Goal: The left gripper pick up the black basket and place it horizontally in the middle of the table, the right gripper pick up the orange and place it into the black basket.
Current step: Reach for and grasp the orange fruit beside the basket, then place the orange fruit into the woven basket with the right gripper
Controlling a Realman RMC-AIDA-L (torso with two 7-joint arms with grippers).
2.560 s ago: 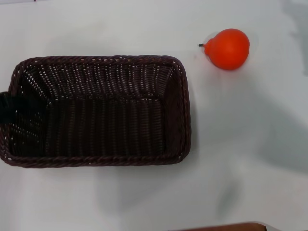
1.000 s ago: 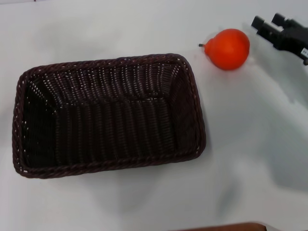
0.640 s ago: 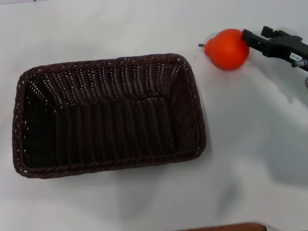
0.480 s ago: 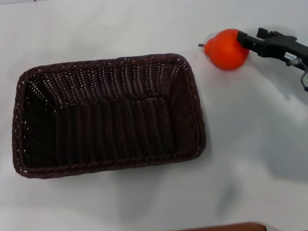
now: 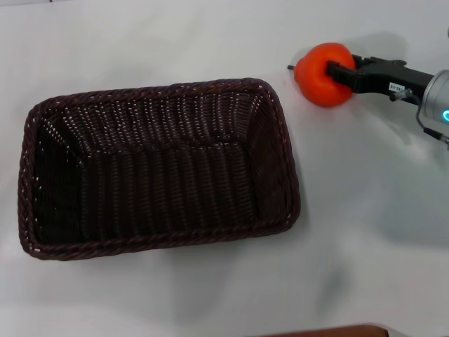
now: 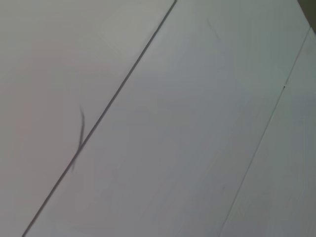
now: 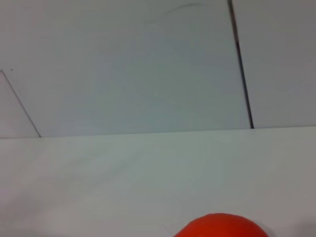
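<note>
The black basket (image 5: 158,168) lies flat on the white table (image 5: 365,232), long side across, left of the middle in the head view; it holds nothing. The orange (image 5: 317,76) sits on the table beyond the basket's far right corner, stem pointing left. My right gripper (image 5: 337,71) reaches in from the right edge at the orange's height, and its black front overlaps the orange's right side. The top of the orange also shows at the edge of the right wrist view (image 7: 219,227). My left gripper is out of sight; the left wrist view shows only pale panels.
A brown edge (image 5: 330,330) shows at the near side of the table. White table surface lies between the basket and the right arm's grey body (image 5: 436,95) with its blue-green light.
The basket was turned and set down, and the left arm left the view. My right gripper came in from the right and reached the orange, which shifted slightly left.
</note>
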